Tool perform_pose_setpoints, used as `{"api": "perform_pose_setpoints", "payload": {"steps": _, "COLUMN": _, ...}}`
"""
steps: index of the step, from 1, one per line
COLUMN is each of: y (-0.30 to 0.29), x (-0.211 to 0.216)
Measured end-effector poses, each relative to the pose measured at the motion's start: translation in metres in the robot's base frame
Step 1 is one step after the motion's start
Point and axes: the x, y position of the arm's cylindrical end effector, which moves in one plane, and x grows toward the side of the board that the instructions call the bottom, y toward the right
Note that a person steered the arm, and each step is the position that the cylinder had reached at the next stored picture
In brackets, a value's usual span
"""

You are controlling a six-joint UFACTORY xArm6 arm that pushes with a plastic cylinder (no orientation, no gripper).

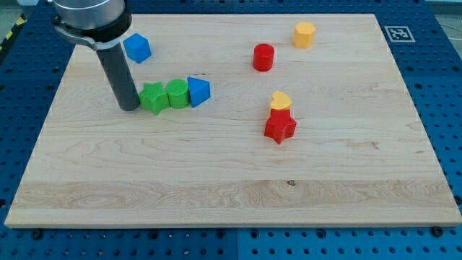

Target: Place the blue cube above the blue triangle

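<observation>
**Rod tip parked beside the green pair, blue cube waiting at the bench's ten o'clock corner**

The arm carries no fingers to open or close, only a dark rod whose tip rests on the wooden bench, just at nine o'clock of the green star. That star, a green cylinder-like block and the blue triangle sit in a tight row running toward three o'clock. The blue cube lies near the rod's upper shaft, at roughly eleven o'clock from the triangle and set off to the view's left, so the placement looks unfinished: the cube apparently has yet to be slid toward three o'clock until it stands at twelve o'clock of the triangle. A red cylinder, yellow block, yellow heart and red star stand well apart.
</observation>
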Motion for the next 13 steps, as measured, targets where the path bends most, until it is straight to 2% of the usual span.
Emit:
{"api": "perform_pose_setpoints", "payload": {"steps": 2, "y": -0.005, "x": 0.000}}
{"api": "perform_pose_setpoints", "payload": {"steps": 4, "y": -0.038, "x": -0.008}}
{"api": "perform_pose_setpoints", "payload": {"steps": 8, "y": -0.081, "x": -0.088}}
{"api": "perform_pose_setpoints", "payload": {"steps": 10, "y": -0.093, "x": -0.093}}
{"api": "perform_pose_setpoints", "payload": {"steps": 12, "y": -0.099, "x": -0.134}}
{"api": "perform_pose_setpoints", "payload": {"steps": 13, "y": -0.099, "x": -0.140}}
